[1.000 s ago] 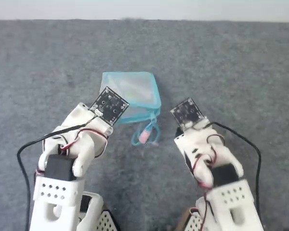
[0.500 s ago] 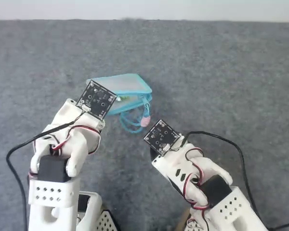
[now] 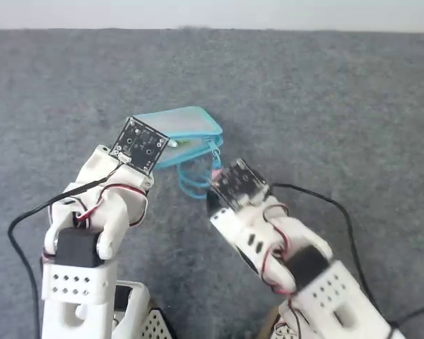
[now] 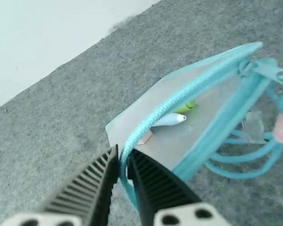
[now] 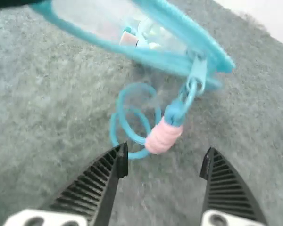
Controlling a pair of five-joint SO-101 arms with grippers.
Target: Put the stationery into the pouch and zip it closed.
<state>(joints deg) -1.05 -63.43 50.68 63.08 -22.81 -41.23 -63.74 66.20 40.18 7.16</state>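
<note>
Grey carpet (image 3: 339, 92): pouch (image 3: 187, 126) long axis crosswise, zip pull (image 5: 196, 75) toward right gripper (image 5: 166, 151), jaws spread; left gripper (image 4: 123, 157) pinching pouch corner.

I count one pouch (image 3: 191, 127), teal and see-through. One zip slider (image 5: 198, 70) on it. One pink bead (image 5: 162, 136) on its cord. Teal cord loops (image 5: 132, 117): I see at least two overlapping, and the exact number I cannot tell. Stationery seen through the pouch wall comes to three pieces that I can make out: one green tip (image 4: 186, 106), one white pen-like piece (image 4: 170, 119) and one small pinkish piece (image 4: 144, 137). Two arms: left arm (image 3: 99, 212) and right arm (image 3: 275, 240). Two grippers: left gripper (image 4: 122, 155) and right gripper (image 5: 166, 153), two ribbed fingers each. Two camera boards (image 3: 140, 145), one per wrist. Two black cables (image 3: 28, 219), one per arm. One grey carpet (image 3: 339, 92).
</note>
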